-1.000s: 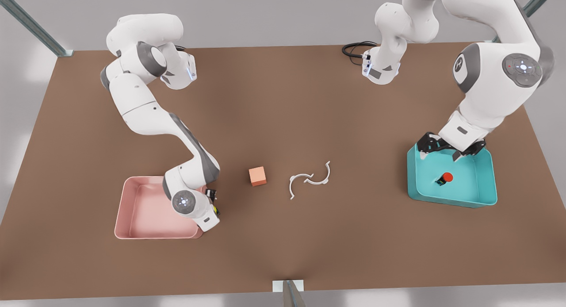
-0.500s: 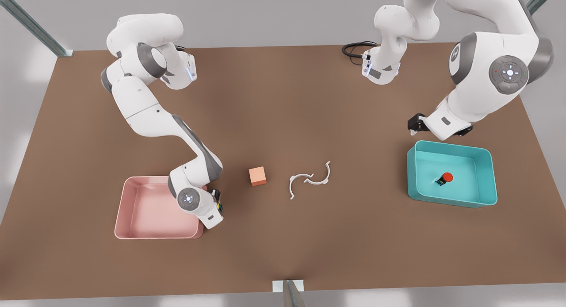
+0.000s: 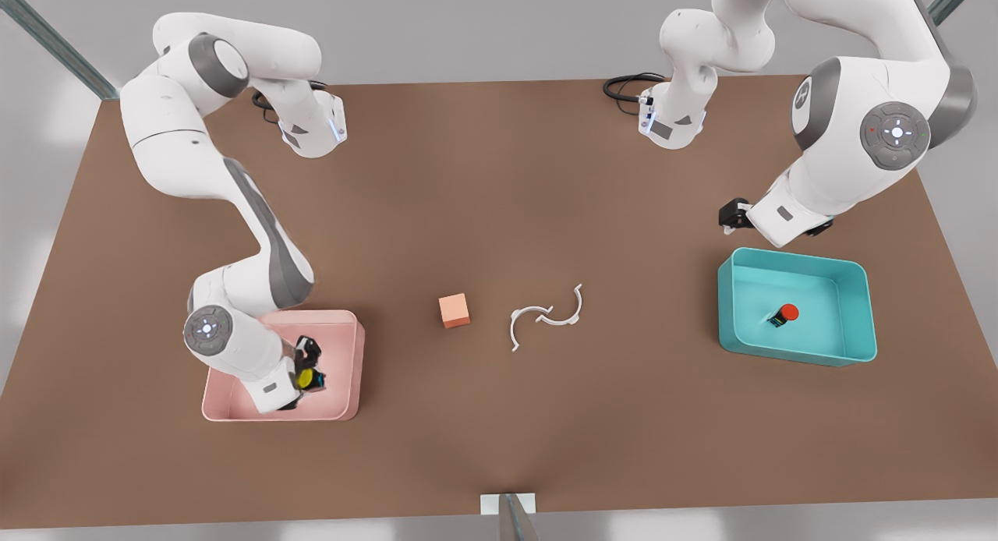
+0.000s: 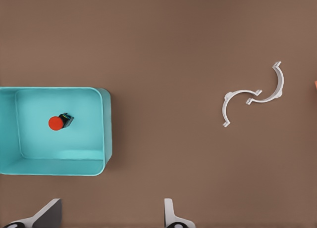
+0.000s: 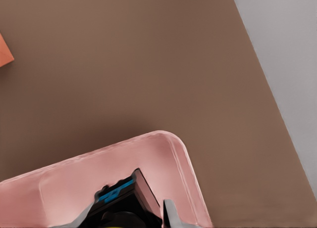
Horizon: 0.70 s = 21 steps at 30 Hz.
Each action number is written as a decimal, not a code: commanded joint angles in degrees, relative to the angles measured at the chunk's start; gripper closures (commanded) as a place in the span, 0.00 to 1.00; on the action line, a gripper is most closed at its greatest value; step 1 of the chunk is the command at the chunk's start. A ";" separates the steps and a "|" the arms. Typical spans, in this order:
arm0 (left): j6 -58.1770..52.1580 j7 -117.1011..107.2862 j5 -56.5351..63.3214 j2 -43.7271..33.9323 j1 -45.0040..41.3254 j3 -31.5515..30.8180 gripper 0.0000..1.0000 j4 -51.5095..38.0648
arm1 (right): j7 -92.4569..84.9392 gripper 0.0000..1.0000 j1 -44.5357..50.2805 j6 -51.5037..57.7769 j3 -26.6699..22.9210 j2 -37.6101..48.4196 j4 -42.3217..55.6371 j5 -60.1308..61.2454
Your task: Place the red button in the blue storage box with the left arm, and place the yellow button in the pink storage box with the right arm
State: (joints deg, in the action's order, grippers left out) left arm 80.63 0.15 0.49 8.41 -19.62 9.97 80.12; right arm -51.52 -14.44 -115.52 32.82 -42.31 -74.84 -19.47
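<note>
The red button (image 3: 789,312) lies on its side inside the blue storage box (image 3: 850,307) at the front view's right. My left gripper (image 3: 730,216) hangs beyond the box's far rim. In the left wrist view it (image 4: 110,218) is open and holds nothing, with the blue storage box (image 4: 74,139) and red button (image 4: 56,123) off to one side. At the front view's left, my right gripper (image 3: 308,373) is shut on the yellow button (image 3: 305,378) above the pink storage box (image 3: 343,369). The right wrist view shows the button's black base (image 5: 124,203) between the fingers, over the pink storage box (image 5: 163,159).
A salmon-orange cube (image 3: 454,310) and two white curved clips (image 3: 546,319) lie mid-table between the boxes. The clips (image 4: 252,97) also appear in the left wrist view. A black cable (image 3: 624,85) coils at the table's back edge.
My right gripper swung from beside the pink box's near corner to over its inside, carrying the yellow button. My left gripper rose out of the blue box and away, then held still.
</note>
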 commanded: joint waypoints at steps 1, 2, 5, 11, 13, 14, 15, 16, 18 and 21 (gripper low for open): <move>-0.12 -0.24 0.03 -0.06 0.02 0.05 0.00 -0.05 | -4.56 0.46 -1.72 6.62 -0.48 -0.14 0.05 -0.04; -0.12 -0.24 0.03 -0.06 0.02 0.05 0.00 -0.05 | -4.73 0.46 -2.61 6.62 -1.18 -1.01 -0.04 -0.05; -0.12 -0.24 0.12 -0.06 0.02 0.05 0.00 -0.05 | -4.29 0.46 -2.43 5.74 -3.73 -7.08 1.10 -0.22; -0.12 -0.24 0.12 -0.06 0.02 0.05 0.00 -0.05 | -3.85 0.00 -0.58 4.95 -5.75 -11.57 4.88 -0.66; -0.12 -0.24 0.12 -0.06 0.02 0.05 0.00 -0.05 | -3.50 0.00 -0.50 4.60 -5.67 -11.57 4.88 -1.72; -0.12 -0.24 0.12 -0.06 0.02 0.05 0.00 -0.05 | -3.68 0.00 -0.58 4.51 -5.49 -11.30 4.88 -1.72; -0.12 -0.24 0.12 -0.06 0.02 0.05 0.00 -0.05 | -3.77 0.00 -0.58 4.60 -5.14 -10.69 5.85 -1.72; -0.12 -0.24 0.12 -0.06 0.02 0.05 0.00 -0.05 | -3.59 0.00 -0.32 5.13 -4.96 -10.07 6.55 -1.72; -0.12 -0.24 0.12 -0.06 0.02 0.05 0.00 -0.05 | -2.45 0.00 -0.23 6.18 -4.79 -2.96 6.55 -1.45; -0.12 -0.24 0.12 -0.06 0.02 -0.04 0.00 -0.05 | 7.38 0.00 0.47 6.27 -1.45 8.38 6.73 -1.54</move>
State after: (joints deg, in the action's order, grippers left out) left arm 80.53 -0.02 0.58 8.41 -19.59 9.95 80.07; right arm -52.65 -14.21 -110.03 30.70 -36.14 -68.37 -20.97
